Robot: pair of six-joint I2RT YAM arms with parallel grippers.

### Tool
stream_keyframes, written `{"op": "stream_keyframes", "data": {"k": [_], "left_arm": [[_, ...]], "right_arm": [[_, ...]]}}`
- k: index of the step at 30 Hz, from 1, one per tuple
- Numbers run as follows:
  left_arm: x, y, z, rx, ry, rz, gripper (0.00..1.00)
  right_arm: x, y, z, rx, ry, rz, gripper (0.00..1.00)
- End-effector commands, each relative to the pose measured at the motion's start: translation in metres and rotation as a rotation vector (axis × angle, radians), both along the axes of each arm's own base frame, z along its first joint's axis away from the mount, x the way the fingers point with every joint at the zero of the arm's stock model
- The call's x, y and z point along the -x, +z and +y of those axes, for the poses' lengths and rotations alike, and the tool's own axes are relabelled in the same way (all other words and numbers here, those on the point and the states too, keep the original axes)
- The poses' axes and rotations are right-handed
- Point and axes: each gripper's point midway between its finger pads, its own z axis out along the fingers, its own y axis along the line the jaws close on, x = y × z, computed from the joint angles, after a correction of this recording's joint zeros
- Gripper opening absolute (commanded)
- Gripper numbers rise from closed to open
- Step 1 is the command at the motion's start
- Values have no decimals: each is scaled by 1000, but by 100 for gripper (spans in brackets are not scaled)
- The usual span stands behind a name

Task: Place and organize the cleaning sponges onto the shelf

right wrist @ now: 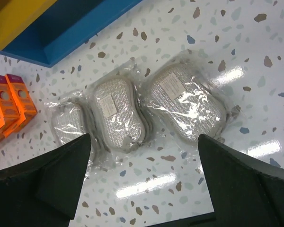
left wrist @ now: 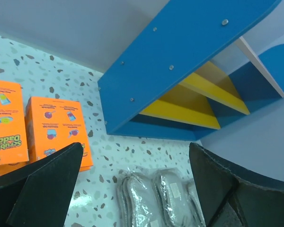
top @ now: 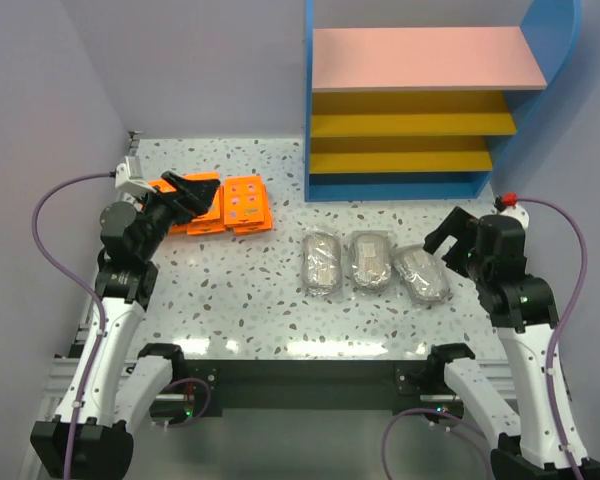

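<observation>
Orange sponge packs (top: 246,204) lie in stacks at the table's left; they also show in the left wrist view (left wrist: 57,127). Three grey-beige wrapped pads (top: 368,262) lie side by side mid-table, also in the right wrist view (right wrist: 114,113). The blue shelf (top: 420,100), with a pink top board and two yellow boards, stands at the back right and holds nothing. My left gripper (top: 192,192) is open and empty above the orange packs. My right gripper (top: 450,240) is open and empty, raised just right of the rightmost pad (right wrist: 184,101).
Grey walls close in the table at the back and both sides. Bare speckled tabletop (top: 240,300) lies in front of the pads and packs. The table's near edge (top: 300,355) is between the arm bases.
</observation>
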Motion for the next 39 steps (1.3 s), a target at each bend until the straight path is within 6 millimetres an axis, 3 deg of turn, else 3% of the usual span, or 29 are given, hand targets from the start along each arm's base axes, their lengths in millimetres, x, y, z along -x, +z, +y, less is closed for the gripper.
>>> {"op": "stream_keyframes", "data": {"k": [1,6,8,9,11,12,18,22,24,29,39], "left_arm": [[20,28,-19,51,-117,-46,100],[36,22,-38,74,-224,-23,100],[39,17,-42,82,-248,-6,100],[42,13,-46,81,-271,2,100],[47,-3,-47,68,-281,66,100],[48,-10,-48,60,-285,88,100],[60,-34,-47,7,-303,177,100],[65,-48,-45,-18,-297,213,100],[66,-56,-43,-34,-287,238,100],[66,-64,-42,-67,-284,264,100],[68,-72,-39,-122,-268,285,100]], "right_arm": [[25,-15,-8,12,-46,121,99],[52,-52,-12,-7,-112,274,99],[59,-61,-3,-110,-163,276,99],[64,-76,13,-190,-132,311,99],[64,-82,24,-290,-144,270,99],[67,-96,27,-334,-180,286,98],[71,-87,-5,-258,-321,159,96],[72,-110,-3,-281,-366,226,96],[67,-124,-3,-298,-396,225,96],[36,-121,-13,-333,-451,33,90],[12,-155,-21,-326,-553,57,85]]}}
